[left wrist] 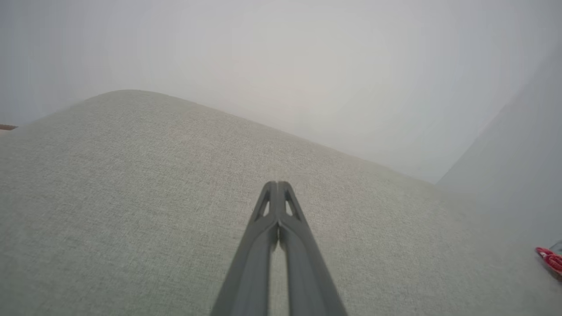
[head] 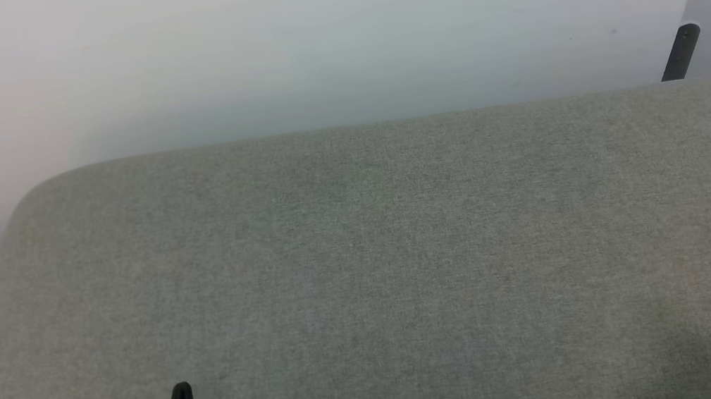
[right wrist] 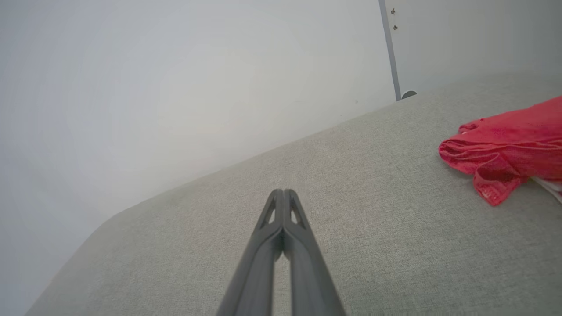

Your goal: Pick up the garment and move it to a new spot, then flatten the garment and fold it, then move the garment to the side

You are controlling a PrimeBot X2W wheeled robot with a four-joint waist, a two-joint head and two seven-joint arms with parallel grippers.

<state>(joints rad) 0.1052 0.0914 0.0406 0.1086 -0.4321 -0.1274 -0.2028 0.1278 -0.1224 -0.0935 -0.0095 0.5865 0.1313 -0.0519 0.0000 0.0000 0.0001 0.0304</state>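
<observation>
Tabletop: left hand, right hand closed.

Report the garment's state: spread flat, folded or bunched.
Bunched. The garment lies in a crumpled red heap with loose folds on the table, partly cut off by the picture's edge.

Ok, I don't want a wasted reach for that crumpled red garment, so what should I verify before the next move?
1. Crumpled red garment lies on the grey fabric-covered table: ok.
2. Left gripper open for grasping: not ok, shut, empty.
3. Right gripper open: not ok, shut, empty.
4. Bare table between right gripper and garment: ok.
5. Whole garment in head view: not ok, cut off at right edge.
</observation>
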